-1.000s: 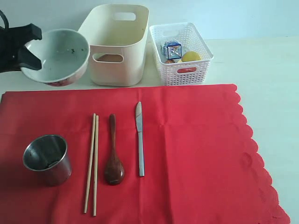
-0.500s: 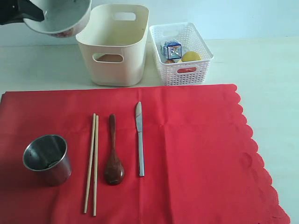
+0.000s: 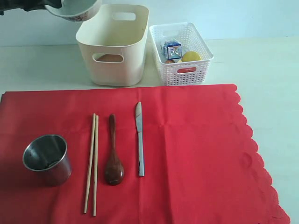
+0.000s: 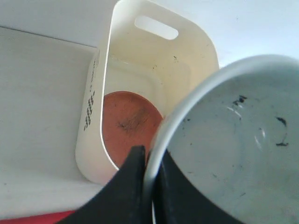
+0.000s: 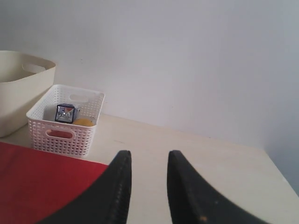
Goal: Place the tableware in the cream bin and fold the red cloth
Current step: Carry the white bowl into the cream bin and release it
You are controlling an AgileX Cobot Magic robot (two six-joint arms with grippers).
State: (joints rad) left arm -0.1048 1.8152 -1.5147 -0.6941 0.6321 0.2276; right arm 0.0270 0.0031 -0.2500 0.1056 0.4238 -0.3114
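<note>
Bowl (image 3: 77, 10) has risen from beside the cream bin (image 3: 117, 65) to high over its left rim, left jaws clamped on the bowl's edge; right jaws parted, empty; I lower next

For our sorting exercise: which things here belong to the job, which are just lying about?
Job: pale ceramic bowl, steel cup, wooden chopsticks, dark wooden spoon, metal knife, round brown plate, cream plastic bin, red cloth.
Lying about: white lattice basket, small carton, yellow lemon.

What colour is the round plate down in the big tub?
Reddish brown. The left wrist view shows the plate best.
</note>
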